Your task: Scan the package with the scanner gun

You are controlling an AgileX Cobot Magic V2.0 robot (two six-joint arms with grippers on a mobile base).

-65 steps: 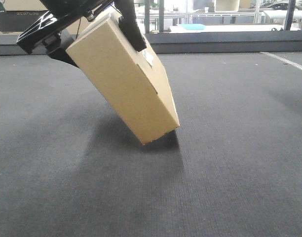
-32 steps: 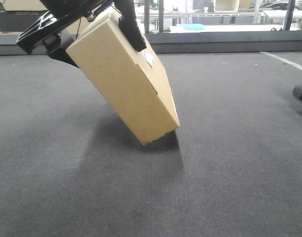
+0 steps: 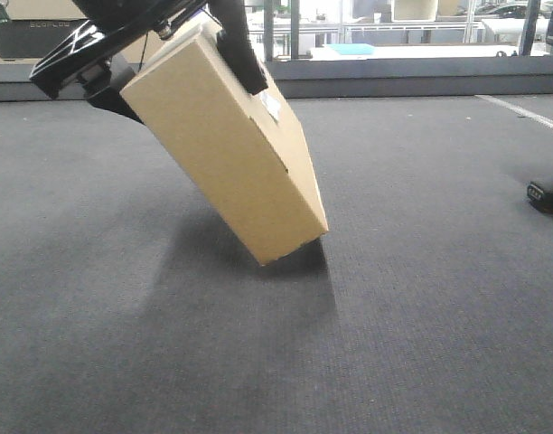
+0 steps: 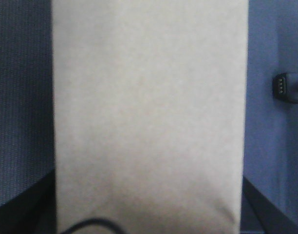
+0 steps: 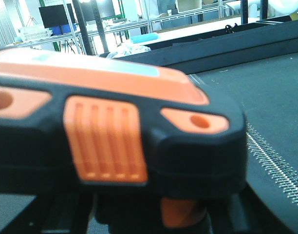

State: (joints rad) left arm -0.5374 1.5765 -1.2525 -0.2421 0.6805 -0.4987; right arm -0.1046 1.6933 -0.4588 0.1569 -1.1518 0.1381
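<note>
The package (image 3: 227, 149), a tan cardboard box with a small white label (image 3: 273, 106) on its side, hangs tilted at the upper left. Its low corner is close to the grey carpet. My left gripper (image 3: 182, 86) is shut on its upper end, with black fingers (image 3: 240, 50) on both broad faces. In the left wrist view the package (image 4: 149, 112) fills the middle. The scanner gun's black base (image 3: 548, 194) shows at the right edge, also seen as scanner gun (image 4: 288, 87). Its black and orange head (image 5: 115, 131) fills the right wrist view, with my right gripper (image 5: 180, 214) shut on the orange handle.
Grey carpet (image 3: 394, 316) covers the work surface. A dark raised ledge (image 3: 412, 77) runs along the far side, with metal frames and shelving behind it. A white line (image 3: 525, 113) crosses the far right corner.
The scanner gun's base has come into the front view at the right edge and dropped lower. The package and left gripper have stayed put.
</note>
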